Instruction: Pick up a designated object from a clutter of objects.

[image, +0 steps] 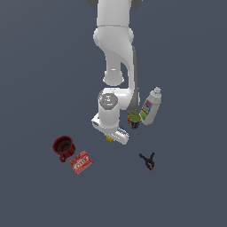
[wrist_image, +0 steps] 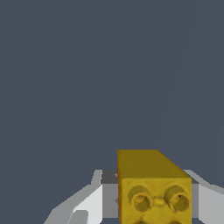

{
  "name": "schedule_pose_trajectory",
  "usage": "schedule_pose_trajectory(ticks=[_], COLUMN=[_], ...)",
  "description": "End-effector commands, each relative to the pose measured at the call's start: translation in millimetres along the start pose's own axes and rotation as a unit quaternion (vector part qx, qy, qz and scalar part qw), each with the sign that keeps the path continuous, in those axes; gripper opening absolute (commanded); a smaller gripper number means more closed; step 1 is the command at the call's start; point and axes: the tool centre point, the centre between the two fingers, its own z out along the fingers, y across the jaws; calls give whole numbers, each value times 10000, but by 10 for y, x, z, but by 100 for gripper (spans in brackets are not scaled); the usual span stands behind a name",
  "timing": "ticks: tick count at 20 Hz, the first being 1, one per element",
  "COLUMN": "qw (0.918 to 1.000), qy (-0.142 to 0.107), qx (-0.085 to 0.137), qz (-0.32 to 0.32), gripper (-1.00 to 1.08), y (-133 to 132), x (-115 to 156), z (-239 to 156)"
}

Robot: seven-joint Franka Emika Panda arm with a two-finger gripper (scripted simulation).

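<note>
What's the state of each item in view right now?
yellow brick: between the tool fingers, contact not confirmable
dark red mug: upright, free
red packet: lying flat, next to the mug
white bottle: upright
black clamp: lying flat, apart
green-topped can: beside bottle

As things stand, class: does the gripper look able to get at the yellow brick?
Probably yes: in the wrist view the yellow brick sits between the gripper's fingers, nothing blocking it. Whether they already clamp it cannot be told.
</note>
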Motion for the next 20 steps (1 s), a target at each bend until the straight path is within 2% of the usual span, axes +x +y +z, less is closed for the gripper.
schedule_pose_trajectory(ticks=[1, 10, 20], qw=[10000, 10000, 10000], qy=[4, 4, 9], qx=[5, 5, -3], qz=[-3, -3, 1], gripper=[-100, -100, -100], y=[-23, -217, -636], x=[-13, -171, -501], z=[-45, -484, -1445])
